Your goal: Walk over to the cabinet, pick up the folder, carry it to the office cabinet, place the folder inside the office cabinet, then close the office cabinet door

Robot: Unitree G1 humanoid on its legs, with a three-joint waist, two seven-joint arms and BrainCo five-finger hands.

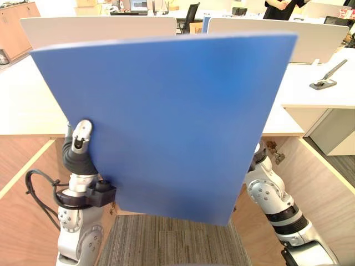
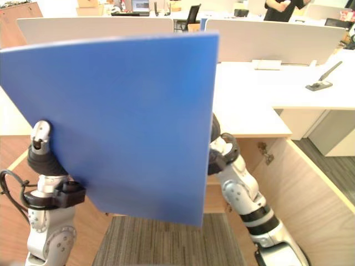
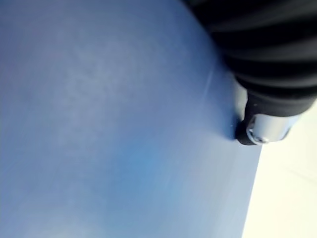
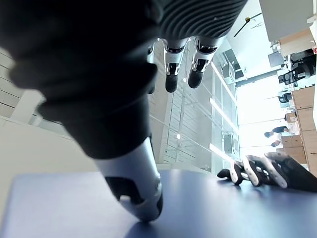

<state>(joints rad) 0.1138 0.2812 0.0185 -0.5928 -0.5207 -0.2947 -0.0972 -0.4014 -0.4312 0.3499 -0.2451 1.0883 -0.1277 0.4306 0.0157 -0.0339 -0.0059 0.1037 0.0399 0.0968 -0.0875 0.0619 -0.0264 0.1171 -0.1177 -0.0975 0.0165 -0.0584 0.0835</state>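
Left hand (image 1: 82,134) grips the blue folder (image 1: 166,122) at its left edge. The thumb lies on the face turned to the robot. In the right wrist view its fingers (image 4: 257,173) lie in a row across the far face, so the sheet is pinched between them. Right hand (image 4: 136,196) sits behind the folder's right edge, thumb tip pressed to the far face. Its own fingers (image 4: 172,79) stand clear of the surface and close on nothing, so it props rather than clasps.

The folder is up in the air before the head camera, broad face on. It is tilted so that its upper right corner is highest and its lower right corner lowest. All 4 edges stand free, with the 2 hands alone on it.

Under the lower edge lies a strip of grey carpet (image 1: 172,241) with wood-toned surfaces on either side. Beyond the top edge runs a white worktop (image 1: 28,105) backed by 2 pale partition screens (image 1: 100,27). The worktop turns along the right side, where a grey desk tool (image 1: 327,77) lies well apart from the folder's right edge. Past the screens, a person (image 1: 283,8) in dark clothes stands at the far end of the room.
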